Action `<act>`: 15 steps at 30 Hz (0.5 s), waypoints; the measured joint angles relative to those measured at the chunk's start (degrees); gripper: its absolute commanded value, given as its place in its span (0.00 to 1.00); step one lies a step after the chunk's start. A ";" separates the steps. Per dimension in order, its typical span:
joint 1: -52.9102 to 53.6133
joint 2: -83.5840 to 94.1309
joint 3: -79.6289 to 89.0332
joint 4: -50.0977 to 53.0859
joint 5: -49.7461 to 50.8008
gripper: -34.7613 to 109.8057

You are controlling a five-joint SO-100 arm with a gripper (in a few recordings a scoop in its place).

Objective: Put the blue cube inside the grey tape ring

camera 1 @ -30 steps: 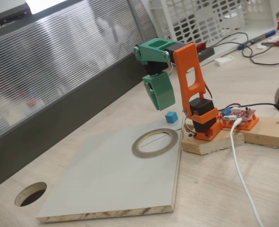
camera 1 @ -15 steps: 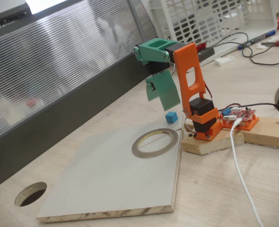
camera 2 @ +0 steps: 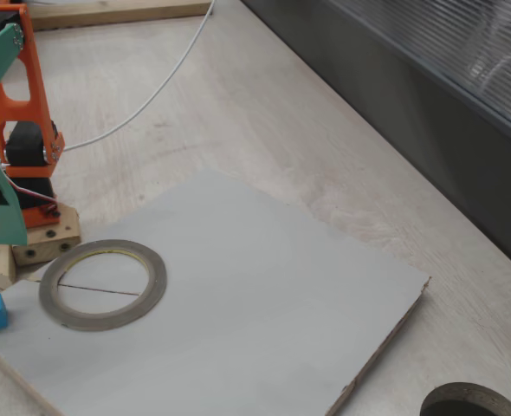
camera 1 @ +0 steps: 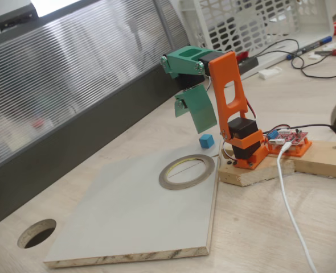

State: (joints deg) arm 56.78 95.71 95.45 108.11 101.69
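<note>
Wooden desk carries a grey board, with a ribbed panel behind. Tape ring lies flat on the board; blue cube sits just outside it, untouched. Green claw hangs above the cube, holding nothing; can't tell its jaw gap.

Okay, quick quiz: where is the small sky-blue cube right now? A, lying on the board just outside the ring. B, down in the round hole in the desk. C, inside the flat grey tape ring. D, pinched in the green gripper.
A: the small sky-blue cube lies on the grey board just outside the flat grey tape ring, with the green gripper above it and not holding it.
</note>
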 measured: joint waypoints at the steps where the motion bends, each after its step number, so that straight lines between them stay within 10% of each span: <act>1: 0.00 -0.70 0.00 0.00 0.00 0.93; 15: -0.09 -9.84 0.00 0.00 0.00 0.93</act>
State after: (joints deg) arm 56.69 85.87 95.45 108.11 101.69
